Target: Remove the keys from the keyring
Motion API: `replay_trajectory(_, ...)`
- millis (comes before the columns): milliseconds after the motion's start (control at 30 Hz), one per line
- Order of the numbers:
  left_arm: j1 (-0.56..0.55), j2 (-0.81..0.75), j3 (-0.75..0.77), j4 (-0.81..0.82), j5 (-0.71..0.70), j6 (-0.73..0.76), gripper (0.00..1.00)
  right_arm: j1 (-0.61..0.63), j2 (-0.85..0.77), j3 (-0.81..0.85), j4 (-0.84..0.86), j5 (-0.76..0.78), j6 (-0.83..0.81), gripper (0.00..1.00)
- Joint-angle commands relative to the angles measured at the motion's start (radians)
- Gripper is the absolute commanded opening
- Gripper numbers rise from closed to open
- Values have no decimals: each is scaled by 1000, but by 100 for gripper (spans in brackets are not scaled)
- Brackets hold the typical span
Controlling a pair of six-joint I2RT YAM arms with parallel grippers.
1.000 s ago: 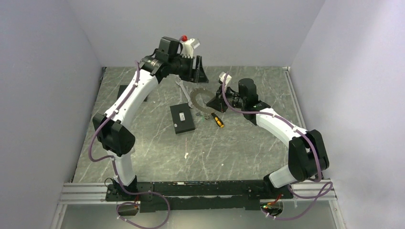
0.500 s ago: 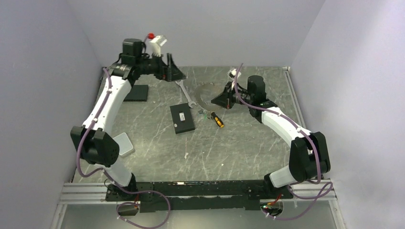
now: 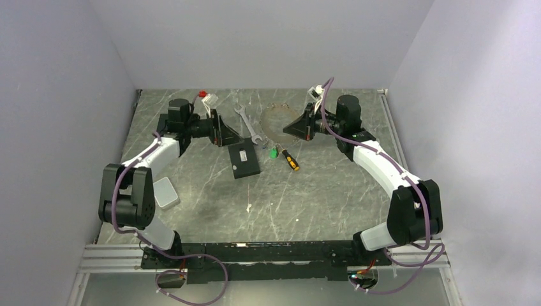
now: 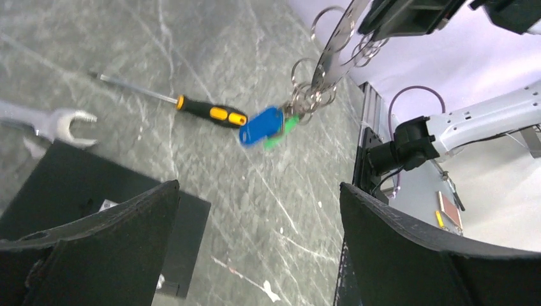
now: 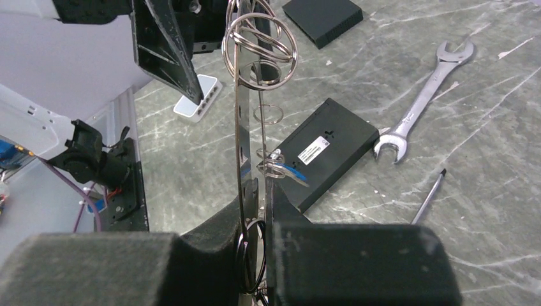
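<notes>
My right gripper (image 3: 298, 127) is shut on the edge of the keyring (image 3: 274, 118), a large dark grey metal ring held up off the table. In the right wrist view the keyring (image 5: 242, 127) stands edge-on between the fingers (image 5: 274, 204), with several small split rings (image 5: 258, 44) on it. The keys hang from those rings: a blue key (image 4: 261, 125) and a green key (image 4: 284, 127), the green key (image 3: 273, 152) dangling near the screwdriver. My left gripper (image 3: 223, 132) is wide open and empty, held up above the black box, facing the keys from the left.
A yellow-handled screwdriver (image 3: 290, 159) lies below the keys. A silver spanner (image 3: 246, 121) and a black box (image 3: 244, 158) sit between the arms. A white box (image 3: 164, 191) lies at the left. A second black box (image 5: 322, 16) shows in the right wrist view.
My left arm swung down and to the left from high at the back, and its jaws opened wide. My right gripper lifted the keyring up and back, staying shut on it.
</notes>
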Motion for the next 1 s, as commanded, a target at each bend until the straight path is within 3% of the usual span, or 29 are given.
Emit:
replay_trajectory(0,-16,2,-26,461,111,-128,99,-6,-52,52,34,-56,23,0)
replay_trajectory(167,-98,44,-54,509,103,-46,99,-5,-38,63,47,-80,56,0)
replay_trajectory(467,-161,102,-105,654,48,26,88,-5,-28,70,67,-93,89,0)
replay_trajectory(700,-209,122,-125,685,17,90,65,-4,-19,74,87,-101,112,0)
replay_trajectory(967,-245,151,-108,671,-27,146,54,-5,-22,72,89,-102,115,0)
